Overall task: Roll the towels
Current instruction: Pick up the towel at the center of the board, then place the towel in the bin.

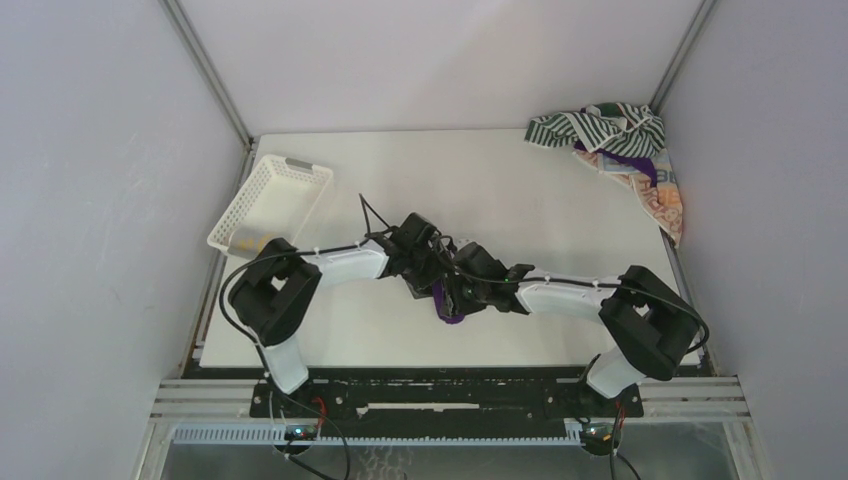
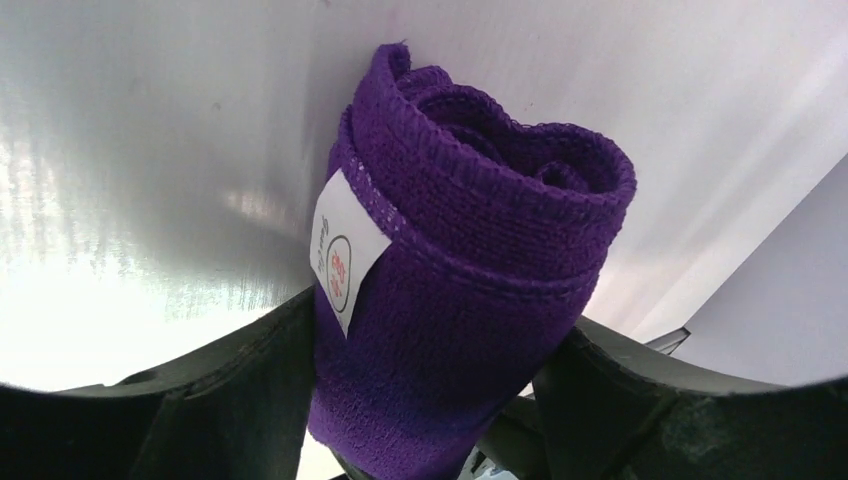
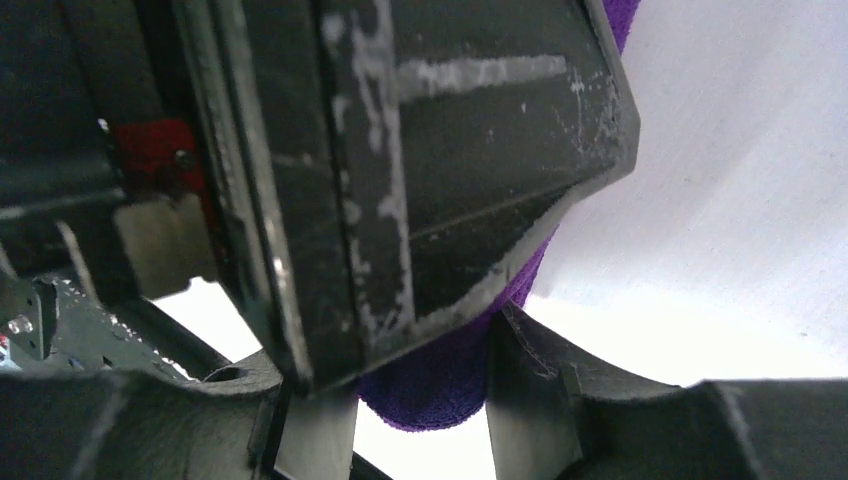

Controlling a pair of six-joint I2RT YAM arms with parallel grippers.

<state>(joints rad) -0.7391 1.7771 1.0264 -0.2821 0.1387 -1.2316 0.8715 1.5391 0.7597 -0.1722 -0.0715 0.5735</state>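
A rolled purple towel with a white label is held up over the middle of the table. My left gripper is closing on the roll, one finger on each side. My right gripper grips the roll's lower end from the other side. One of the left gripper's fingers blocks most of the right wrist view. A green-and-white striped towel and an orange/beige patterned towel lie crumpled at the back right corner, with some purple cloth between them.
A white lattice basket lies tilted at the table's left edge, with a bit of yellow showing at its near end. Grey walls close in the table on the left, back and right.
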